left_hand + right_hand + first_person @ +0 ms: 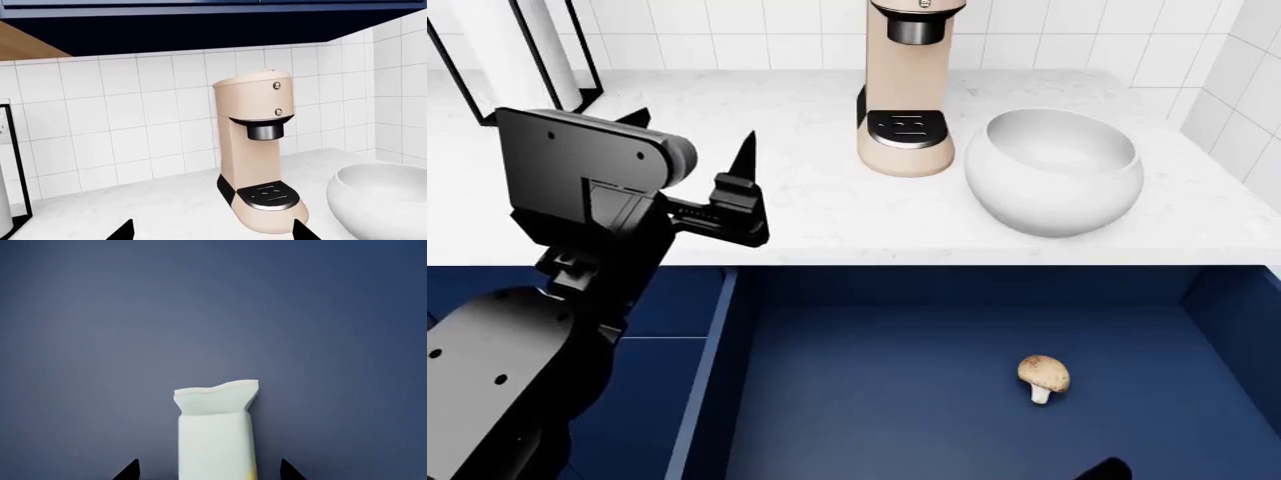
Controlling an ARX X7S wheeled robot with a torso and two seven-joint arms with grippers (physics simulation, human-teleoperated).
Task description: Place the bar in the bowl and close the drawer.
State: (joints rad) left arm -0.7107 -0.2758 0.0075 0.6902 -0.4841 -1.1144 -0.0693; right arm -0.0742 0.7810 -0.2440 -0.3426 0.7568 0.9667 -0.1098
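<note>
The big blue drawer (961, 380) is pulled wide open under the white counter (814, 215), and the bar (217, 432) lies flat on its blue floor, seen only in the right wrist view, with its crimped end pointing away from the camera. The white bowl (1054, 170) sits on the counter just beside the beige coffee maker (908, 85). A small mushroom (1042, 377) rests in the drawer too. What could go wrong: the bar is thin and flat, so the tips might slide off it or only nip the wrapper, and then it could drop. The bowl is close to the coffee maker, so a wide swing could bump it. The left arm is held up over the counter edge, with the left gripper (701, 170) facing the coffee maker, its fingers spread and holding nothing. The right gripper (208, 471) hangs low over the bar, its two tips apart, one on each side, not yet pinching.
</note>
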